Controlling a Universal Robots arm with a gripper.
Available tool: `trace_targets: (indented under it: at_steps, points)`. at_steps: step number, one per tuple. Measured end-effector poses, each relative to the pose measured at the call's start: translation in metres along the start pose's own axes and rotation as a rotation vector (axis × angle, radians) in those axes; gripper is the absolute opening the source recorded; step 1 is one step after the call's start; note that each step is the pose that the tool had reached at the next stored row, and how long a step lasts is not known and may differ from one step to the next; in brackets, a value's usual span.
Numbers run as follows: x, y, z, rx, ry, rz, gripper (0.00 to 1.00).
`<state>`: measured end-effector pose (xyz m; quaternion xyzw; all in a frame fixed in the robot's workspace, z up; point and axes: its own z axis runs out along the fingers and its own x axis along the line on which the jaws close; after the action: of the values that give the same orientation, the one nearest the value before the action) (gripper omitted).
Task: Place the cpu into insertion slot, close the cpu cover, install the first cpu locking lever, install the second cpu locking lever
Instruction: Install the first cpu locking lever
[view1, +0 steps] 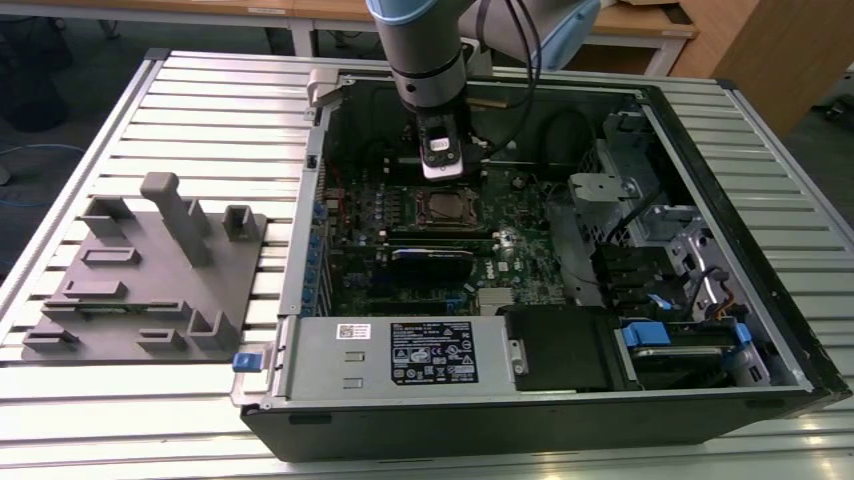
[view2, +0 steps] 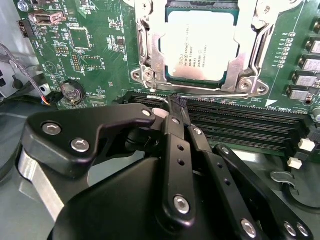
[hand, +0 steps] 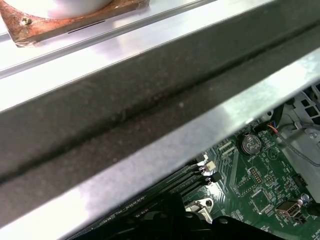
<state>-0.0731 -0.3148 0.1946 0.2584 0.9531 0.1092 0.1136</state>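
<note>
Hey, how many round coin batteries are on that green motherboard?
1. The coin battery sits on the green motherboard, off one end of the long black slots, in both wrist views. The gripper and a case rail cover parts of the board, so another may be hidden.

A robotics lab or workshop: slatted aluminium worktop (view1: 200, 110), opened computer tower (view1: 534, 412), grey fixture block (view1: 134, 290), wooden desks (view1: 647, 22) behind.

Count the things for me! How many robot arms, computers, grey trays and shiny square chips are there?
Robot arm: 1
Computer case: 1
Grey tray: 1
Cpu: 1
Total: 4
</note>
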Motion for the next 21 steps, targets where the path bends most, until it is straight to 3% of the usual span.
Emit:
trace_targets:
  at_steps: [4,7,12,17,21]
  points:
    - [0.0000,-0.0001,-0.0002,-0.0015,-0.0001,0.000,0.11]
    - [0.0000,0.0000,0.0002,-0.0096,-0.0022,0.001,0.11]
    - [0.0006,-0.0004,0.0001,-0.0101,-0.0026,0.001,0.11]
    - [0.0035,-0.0024,0.0011,-0.0137,-0.0085,0.000,0.11]
    - [0.0040,-0.0026,0.0011,-0.0139,-0.0089,0.000,0.11]
